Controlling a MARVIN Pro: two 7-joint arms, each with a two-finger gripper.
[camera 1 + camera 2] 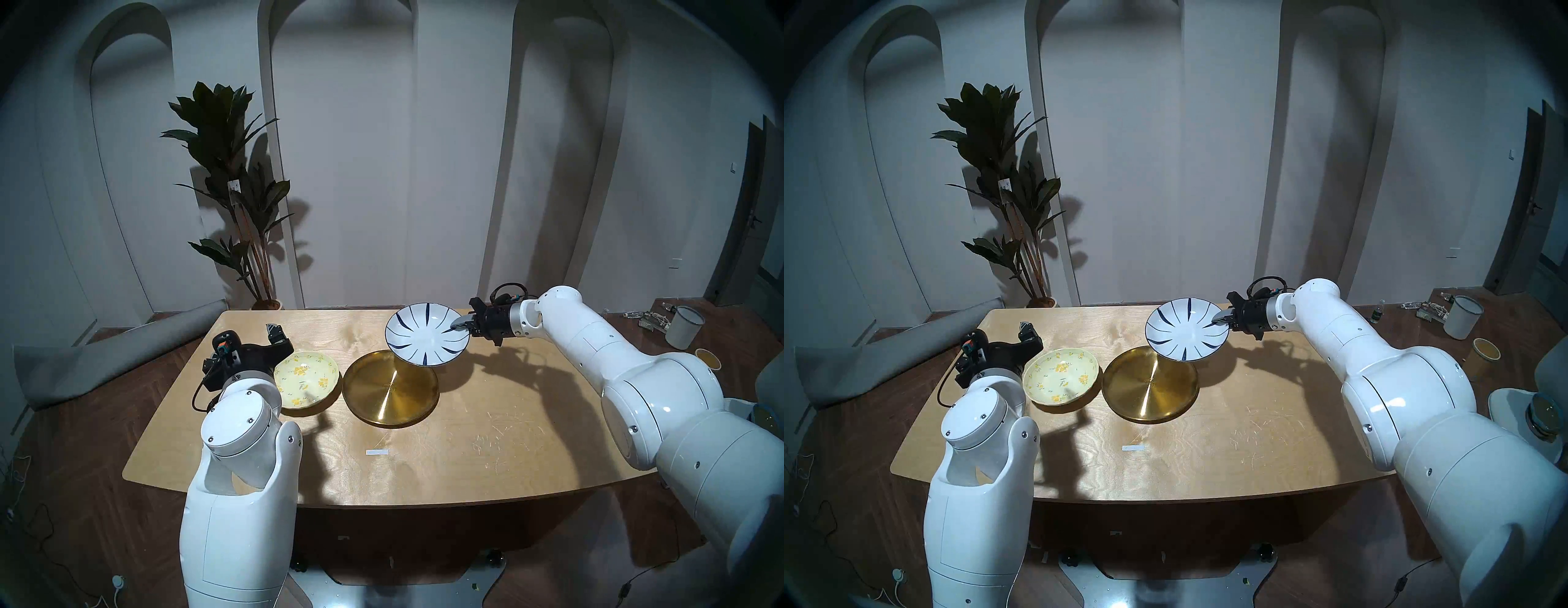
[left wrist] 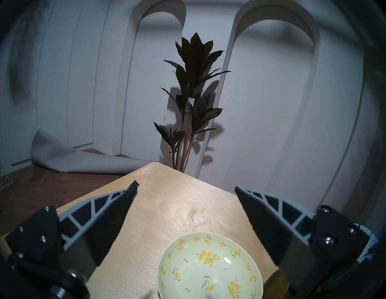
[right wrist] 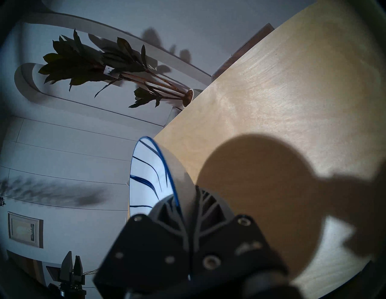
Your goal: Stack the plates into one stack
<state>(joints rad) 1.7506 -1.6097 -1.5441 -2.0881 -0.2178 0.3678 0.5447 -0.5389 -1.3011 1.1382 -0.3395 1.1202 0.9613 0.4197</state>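
Observation:
My right gripper is shut on the right rim of the white plate with dark-blue strokes, holding it tilted in the air above the far right edge of the gold metal plate. In the right wrist view the white plate stands edge-on between the shut fingers. The gold plate lies flat on the table. To its left rests the pale-yellow floral plate. My left gripper is open just behind and left of that plate, with nothing between its fingers.
A potted plant stands behind the table's far left corner. A grey rolled mat lies on the floor to the left. A white bucket and small cups sit on the floor at the right. A strip of white tape marks the tabletop.

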